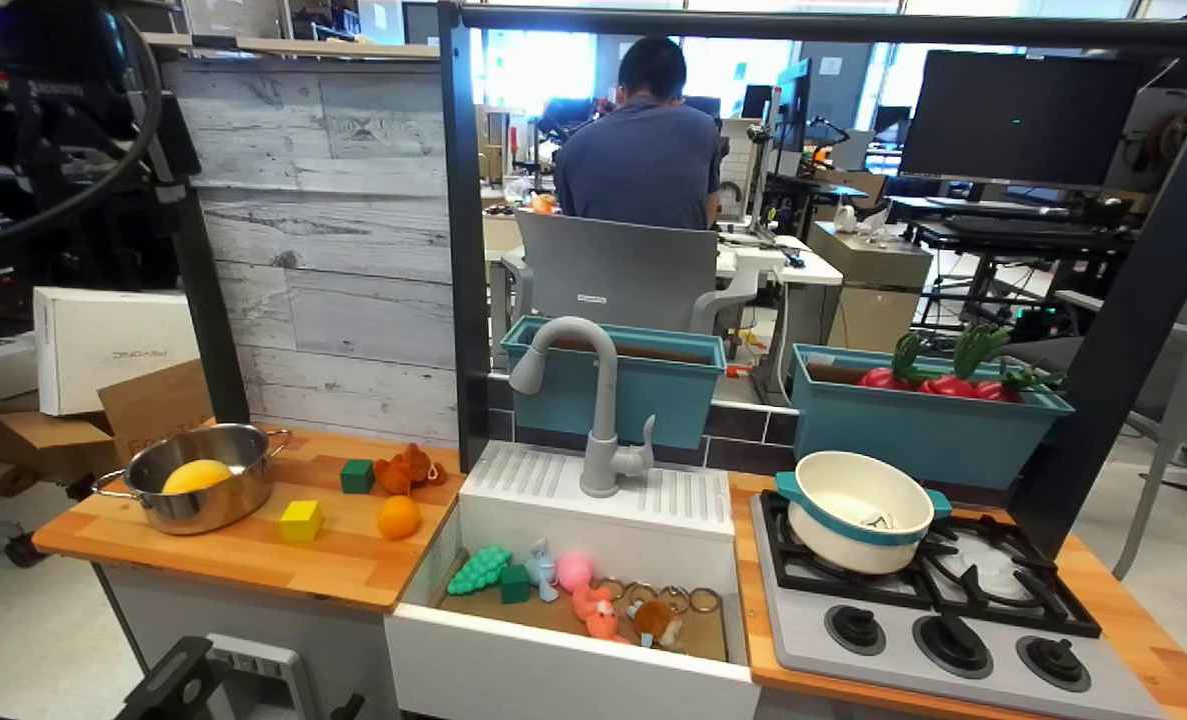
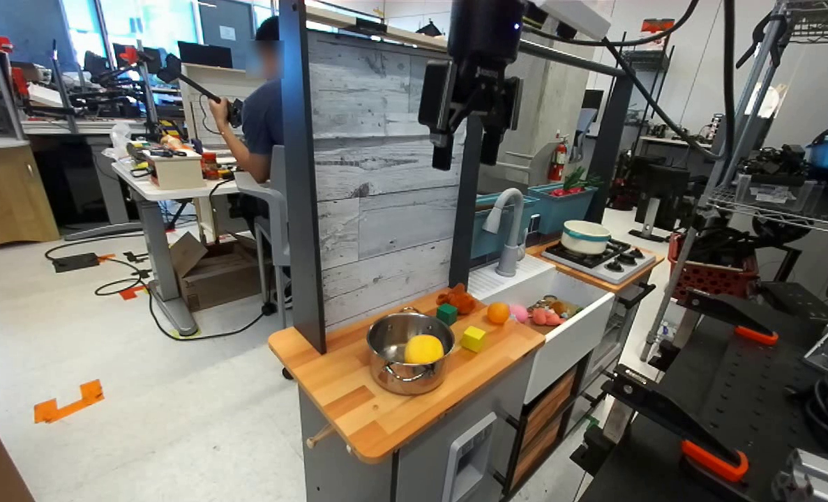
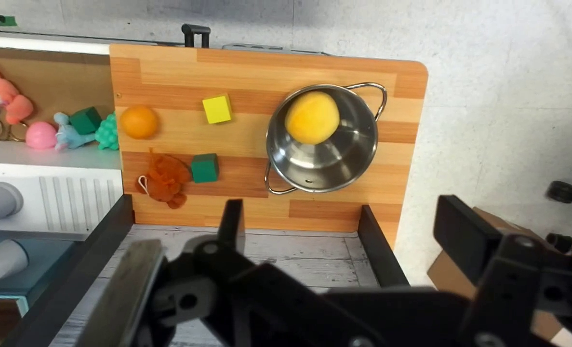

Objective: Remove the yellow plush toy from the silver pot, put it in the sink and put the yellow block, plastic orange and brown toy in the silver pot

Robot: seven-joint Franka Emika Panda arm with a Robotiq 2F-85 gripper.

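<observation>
The yellow plush toy [image 3: 312,118] lies inside the silver pot [image 3: 356,153], which stands on the wooden counter. In the wrist view the yellow block [image 3: 217,109] is left of the pot. The plastic orange [image 3: 139,122] sits farther left, close to the sink. Beside a green cube rests the brown toy [image 3: 167,176], near the wood-panel wall. The sink [image 1: 563,690] holds several toys and rings. High above the counter hangs my gripper [image 2: 467,150], in front of the panel wall. Its fingers are wide apart with nothing between them, as the wrist view also shows.
A green cube [image 3: 205,167] stands against the brown toy's side. The grey faucet [image 1: 601,420] rises behind the sink, and a grey panel wall [image 2: 386,209] backs the counter. On the stove sits a white-and-teal pot [image 1: 858,515]. Dark posts [image 2: 302,181] frame the wall.
</observation>
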